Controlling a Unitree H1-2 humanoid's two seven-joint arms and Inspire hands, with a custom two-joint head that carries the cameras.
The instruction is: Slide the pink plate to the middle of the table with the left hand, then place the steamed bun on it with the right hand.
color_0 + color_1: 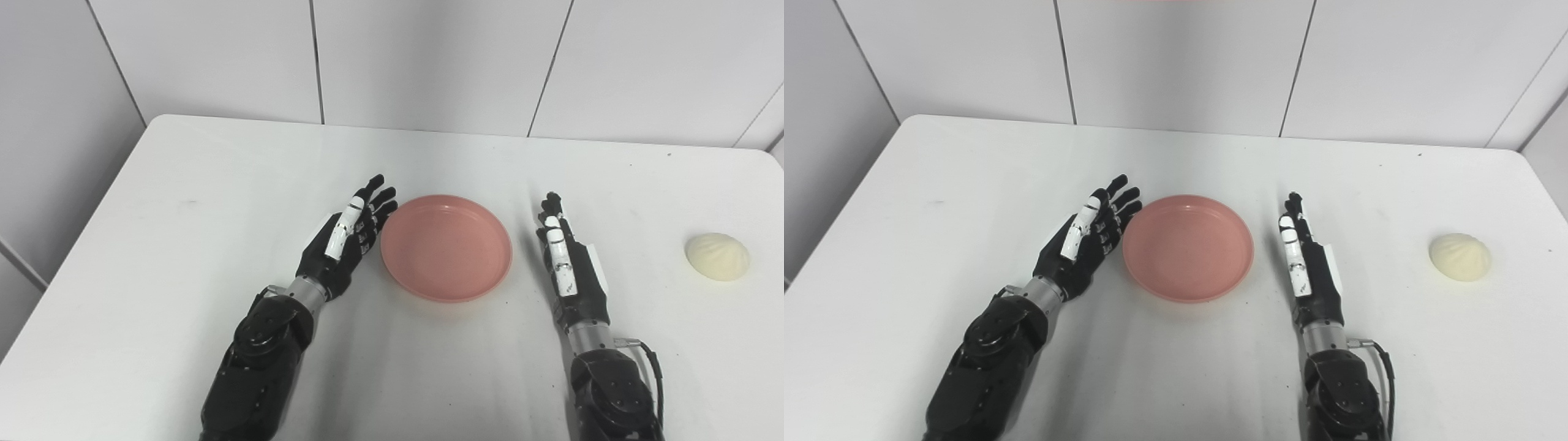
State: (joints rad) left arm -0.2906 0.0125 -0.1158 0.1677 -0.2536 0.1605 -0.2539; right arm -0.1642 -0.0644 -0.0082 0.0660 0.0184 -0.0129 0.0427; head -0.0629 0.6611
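1. Arms come first: two black forearms enter from the near edge of the white table [184,184], one on the left and one on the right, both reaching away toward the far side.
2. The left robot hand [346,242] lies a little farther in, palm turned toward the middle, its fingers [375,205] stretched out and slightly fanned, holding nothing. The fingertips sit just beside the left rim of the pink plate; whether they actually touch it is hard to tell from here.
3. The right robot hand [1309,266] stands on its edge at about the same depth, fingers straight and close together, pointing to the far side, and it holds nothing either. It is near the plate's right rim, with a clear strip of table between them.
4. The pink plate [446,247] rests flat between the two hands, roughly at the middle of the table, and nothing lies in it.
5. The steamed bun [717,256] sits alone on the table well out to the right, apart from the right robot hand and close to the right edge, a pale dome with pleats on top.
6. Beyond the far edge of the table rises a wall [429,55] of light panels with thin dark seams.
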